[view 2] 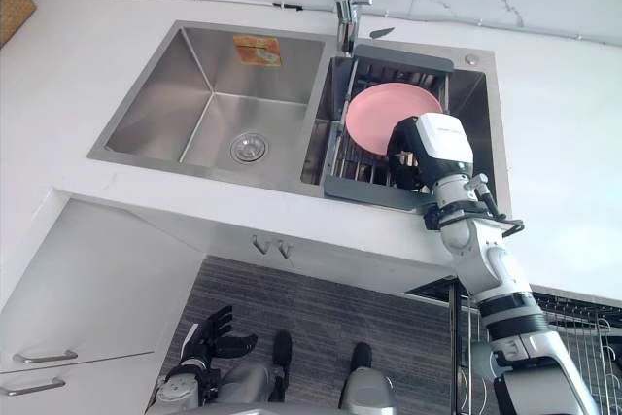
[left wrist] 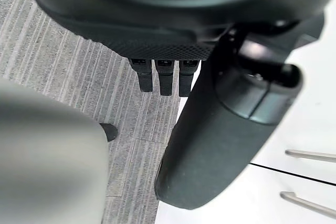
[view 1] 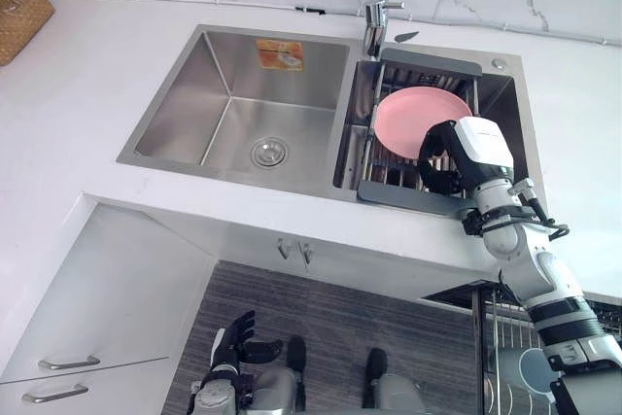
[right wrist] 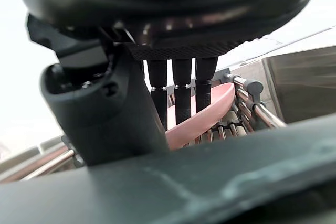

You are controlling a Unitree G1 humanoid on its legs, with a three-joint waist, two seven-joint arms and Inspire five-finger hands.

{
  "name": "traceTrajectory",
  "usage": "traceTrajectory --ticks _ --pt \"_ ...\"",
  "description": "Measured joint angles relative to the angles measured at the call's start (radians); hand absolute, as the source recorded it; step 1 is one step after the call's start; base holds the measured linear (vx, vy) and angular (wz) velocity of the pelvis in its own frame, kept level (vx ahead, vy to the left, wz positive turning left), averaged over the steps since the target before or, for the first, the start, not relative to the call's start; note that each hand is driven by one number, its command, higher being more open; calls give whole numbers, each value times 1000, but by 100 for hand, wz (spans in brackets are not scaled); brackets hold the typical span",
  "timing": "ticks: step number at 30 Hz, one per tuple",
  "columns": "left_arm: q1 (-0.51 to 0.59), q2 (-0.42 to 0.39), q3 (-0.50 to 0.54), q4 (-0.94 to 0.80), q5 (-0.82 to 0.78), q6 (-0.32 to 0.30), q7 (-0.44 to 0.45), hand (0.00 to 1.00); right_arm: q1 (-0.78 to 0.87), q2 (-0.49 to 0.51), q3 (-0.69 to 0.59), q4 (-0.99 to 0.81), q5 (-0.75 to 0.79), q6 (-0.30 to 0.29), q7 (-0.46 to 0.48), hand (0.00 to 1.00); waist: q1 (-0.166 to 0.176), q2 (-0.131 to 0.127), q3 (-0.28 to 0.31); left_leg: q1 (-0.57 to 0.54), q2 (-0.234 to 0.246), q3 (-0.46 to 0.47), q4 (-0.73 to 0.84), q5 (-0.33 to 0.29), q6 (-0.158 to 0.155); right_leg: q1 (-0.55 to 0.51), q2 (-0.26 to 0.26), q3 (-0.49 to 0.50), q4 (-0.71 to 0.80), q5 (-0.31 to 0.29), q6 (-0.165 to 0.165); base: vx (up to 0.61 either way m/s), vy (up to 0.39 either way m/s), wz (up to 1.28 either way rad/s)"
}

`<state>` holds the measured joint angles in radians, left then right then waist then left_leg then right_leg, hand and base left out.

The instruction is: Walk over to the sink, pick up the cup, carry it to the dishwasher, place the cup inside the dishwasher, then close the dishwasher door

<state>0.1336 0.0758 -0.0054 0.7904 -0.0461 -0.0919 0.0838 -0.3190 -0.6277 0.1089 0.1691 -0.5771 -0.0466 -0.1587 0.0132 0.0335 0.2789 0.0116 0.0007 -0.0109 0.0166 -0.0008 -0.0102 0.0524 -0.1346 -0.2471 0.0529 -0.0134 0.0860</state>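
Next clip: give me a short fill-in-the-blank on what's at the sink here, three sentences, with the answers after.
The plate standing in the dish rack is ___ in colour.
In the sink, the dish rack sits in the ___ basin.
The right hand reaches over the dish rack, while the left hand hangs low above the ___.
Missing words: pink; right; floor.
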Motion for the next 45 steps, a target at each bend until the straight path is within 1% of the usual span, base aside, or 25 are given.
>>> traceTrajectory --ticks 5,10,14,17,19,20,22,24,28,35,41,45 --pt "1 3 5 3 7 7 -4 90 62 10 -44 -103 30 -1 0 30 -4 -7 -7 23 2 1 -13 0 0 15 2 8 -1 0 1 0 0 0" --pt "1 12 6 7 9 12 -16 90 73 12 -56 -108 43 -1 10 30 -2 -23 -21 40 5 2 -16 -2 -3 31 5 23 -4 0 1 -8 -2 0" --pt "2 12 7 14 9 12 -17 90 73 -32 -51 -108 39 -2 35 30 -1 -24 -36 41 5 6 -16 -2 -3 34 6 27 -12 0 1 -18 -5 -1" --pt "3 12 7 29 10 9 -18 90 73 -93 -19 -106 37 -5 47 30 -3 -24 -48 41 4 9 -17 -2 -3 35 6 28 -18 -1 1 -6 -5 -1" --pt "3 13 6 34 10 7 -19 90 73 -121 -8 -106 37 -24 54 30 -5 -25 -51 41 5 10 -18 -2 -3 35 7 29 -20 -1 1 -14 -8 -2" --pt "3 13 6 38 10 7 -19 90 73 -132 0 -104 37 -34 55 30 -5 -25 -57 41 4 10 -19 -1 -3 35 7 30 -23 -1 1 0 0 0" --pt "5 13 4 49 10 7 -19 90 71 -147 21 -94 37 -37 59 30 -4 -26 -77 41 4 10 -23 0 -4 35 8 30 -28 -1 1 0 0 0" --pt "8 14 4 49 10 5 -19 90 59 -160 39 -82 38 -41 69 30 -4 -28 -85 41 4 10 -25 2 -4 36 9 29 -31 -1 1 0 0 0" --pt "14 18 -1 51 11 1 -19 90 30 -168 68 -19 38 -55 83 30 -2 -35 -104 41 3 2 -39 11 -5 37 9 23 -37 -1 1 -21 -13 5" --pt "15 19 -1 51 11 -1 -18 90 -28 -194 126 56 37 -58 96 30 -1 -38 -106 43 2 -5 -51 23 -5 37 9 16 -37 -1 1 -41 -13 4" --pt "16 20 -1 51 11 -2 -18 90 -40 -202 141 68 35 -60 98 30 -1 -41 -107 47 2 -7 -63 32 -5 37 9 13 -38 -1 1 -28 -11 1" --pt "16 22 -1 51 11 -4 -19 90 -71 -229 183 98 33 -69 109 30 1 -46 -110 52 -1 -8 -78 43 -4 37 10 11 -38 -1 1 -37 -12 1"
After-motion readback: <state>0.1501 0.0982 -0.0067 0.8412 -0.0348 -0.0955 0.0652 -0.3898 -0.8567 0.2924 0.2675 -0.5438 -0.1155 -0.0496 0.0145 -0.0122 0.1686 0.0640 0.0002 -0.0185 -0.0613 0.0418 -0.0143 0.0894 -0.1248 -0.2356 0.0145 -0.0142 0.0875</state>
